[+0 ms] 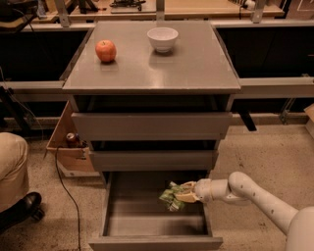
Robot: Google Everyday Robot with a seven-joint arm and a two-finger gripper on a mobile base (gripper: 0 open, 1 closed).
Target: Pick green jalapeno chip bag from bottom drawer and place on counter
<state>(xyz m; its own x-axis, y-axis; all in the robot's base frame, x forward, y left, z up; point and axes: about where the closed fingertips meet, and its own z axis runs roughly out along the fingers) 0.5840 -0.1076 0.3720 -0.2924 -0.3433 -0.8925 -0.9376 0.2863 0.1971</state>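
Low on the right, the robot's pale, rounded arm [255, 193] reaches leftward into the opened bottom drawer [154, 242], a wide, shallow grey metal drawer with a plain flat front, the lowest of three. At the arm's tip, the tan two-finger pincer [183, 197] is pressed onto the small crinkly green jalapeno chip bag [169, 197] and pinches it at the bag's right end. The bag juts out to the left of the fingertips, crumpled, over the right rear part of the drawer's grey floor. Whether its underside touches that floor cannot be told.

Above it, the two upper grey drawers [152, 126] sit pushed in. The cabinet's flat, square, grey matte worktop [196, 63] carries a round red apple [105, 50] near its left rear and a small white bowl [162, 38] just right of the apple, the two apart from each other. The front and right of the worktop are bare.

Left of the cabinet, an open cardboard box [65, 156] stands on the speckled floor with a dark can [72, 139] inside, and a thin black cable [63, 196] trails from it toward the front. At the far left edge a beige rounded shape [11, 166] shows above a black one [22, 208]. Wooden tables with metal frames [206, 7] run along the back.
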